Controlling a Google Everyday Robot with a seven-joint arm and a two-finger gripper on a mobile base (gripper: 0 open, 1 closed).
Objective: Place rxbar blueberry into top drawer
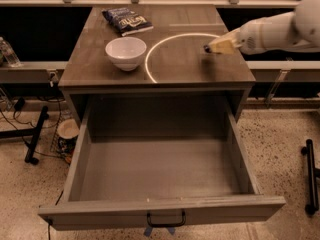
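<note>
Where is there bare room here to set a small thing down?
The top drawer is bare from wall to wall. On the table, the patch inside the white ring, left of the gripper, is free. The bowl and chip bag crowd the back left.

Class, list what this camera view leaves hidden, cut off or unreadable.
All in the camera view:
1. rxbar blueberry: only a dark tip shows; the gripper, above the right side of the tabletop, covers the rest.
2. arm: cut off by the right edge.
3. chip bag print: too small to read.
</note>
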